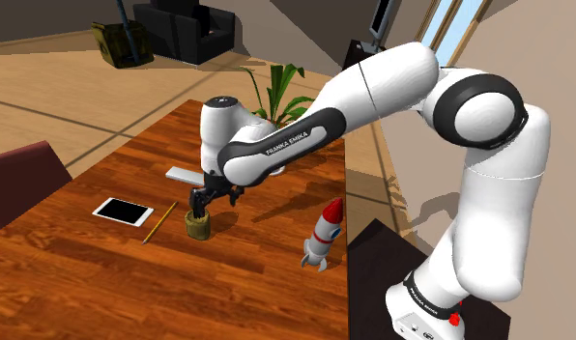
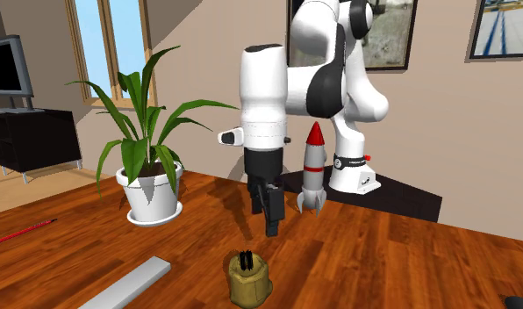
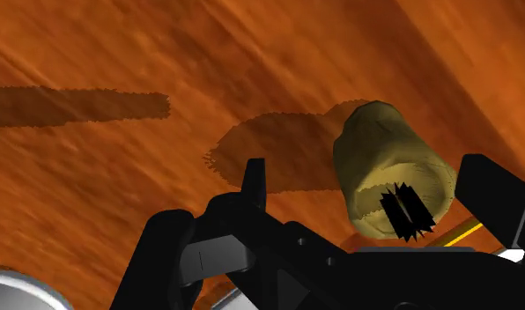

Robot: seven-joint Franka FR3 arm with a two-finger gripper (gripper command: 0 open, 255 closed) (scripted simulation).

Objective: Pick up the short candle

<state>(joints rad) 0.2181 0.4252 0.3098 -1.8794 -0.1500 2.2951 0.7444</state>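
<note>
The short candle (image 1: 197, 225) is a squat olive-tan stub with a black wick, standing upright on the wooden table (image 1: 93, 280). My black gripper (image 1: 208, 197) hangs just above it, pointing down, fingers apart and holding nothing. In the second exterior view the gripper (image 2: 270, 219) is a little above and behind the candle (image 2: 249, 279), with a gap between them. In the wrist view the candle (image 3: 388, 172) lies between the spread fingers of the gripper (image 3: 368, 172), nearer to one finger (image 3: 494, 198) than to the other, and untouched.
A red-tipped toy rocket (image 1: 325, 235) stands near the table edge by my stand (image 1: 412, 290). A tablet (image 1: 122, 212), a pencil (image 1: 158, 223) and a grey bar (image 1: 185, 175) lie close to the candle. A potted plant (image 2: 150, 176) stands farther off. A dark red chair (image 1: 20, 179) is at the shoulder view's left.
</note>
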